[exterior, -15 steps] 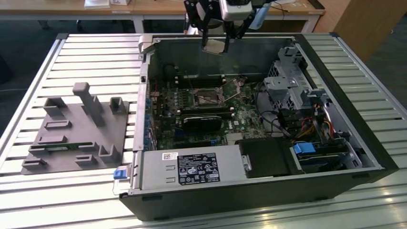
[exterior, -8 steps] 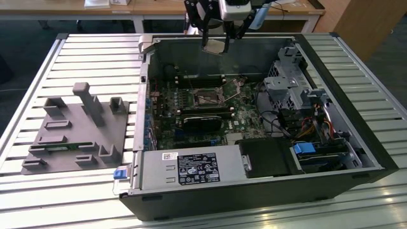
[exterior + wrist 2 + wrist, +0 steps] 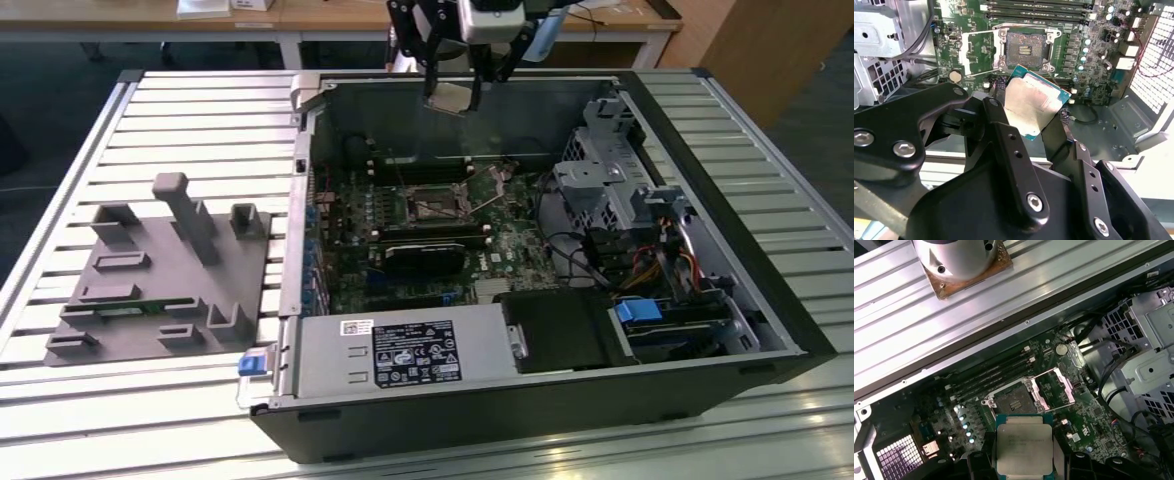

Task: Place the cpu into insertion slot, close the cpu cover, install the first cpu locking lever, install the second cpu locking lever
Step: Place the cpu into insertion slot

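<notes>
the end effector [image 3: 454, 96] is clamped on the cpu [image 3: 1024, 447], pinching two opposite edges in mid-air. below it lies the bare insertion slot [image 3: 1013, 401], with the cpu cover [image 3: 1039, 395] swung open beside the slot.

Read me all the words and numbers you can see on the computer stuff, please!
Black sticker on the grey power supply: white print, too small to read.
Small white sticker beside it: too small to read.
Top of the cpu, held in the gripper: faint lines of print, not readable.
Green circuit board: tiny white marks, not readable.
So nothing can be quoted.
</notes>
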You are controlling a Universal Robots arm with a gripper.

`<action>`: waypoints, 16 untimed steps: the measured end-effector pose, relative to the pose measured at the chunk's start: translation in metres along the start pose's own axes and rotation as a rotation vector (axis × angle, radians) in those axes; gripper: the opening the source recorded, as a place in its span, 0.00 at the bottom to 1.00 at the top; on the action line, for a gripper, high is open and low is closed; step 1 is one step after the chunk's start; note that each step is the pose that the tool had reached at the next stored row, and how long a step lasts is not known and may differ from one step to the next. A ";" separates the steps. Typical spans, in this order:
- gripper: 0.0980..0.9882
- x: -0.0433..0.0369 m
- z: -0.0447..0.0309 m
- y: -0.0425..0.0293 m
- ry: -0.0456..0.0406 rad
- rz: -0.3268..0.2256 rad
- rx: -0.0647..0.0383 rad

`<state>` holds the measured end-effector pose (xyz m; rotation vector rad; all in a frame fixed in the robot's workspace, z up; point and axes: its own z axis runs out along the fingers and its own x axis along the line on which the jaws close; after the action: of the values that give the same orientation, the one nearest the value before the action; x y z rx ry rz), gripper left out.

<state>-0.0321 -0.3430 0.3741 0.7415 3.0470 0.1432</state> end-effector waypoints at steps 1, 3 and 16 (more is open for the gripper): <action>0.49 0.0000 0.0000 0.0000 -0.0002 0.003 0.000; 0.49 0.0000 0.0001 0.0000 -0.0008 0.008 0.000; 0.49 0.0000 0.0004 0.0000 -0.0039 0.043 -0.001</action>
<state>-0.0321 -0.3430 0.3737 0.8070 3.0283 0.1429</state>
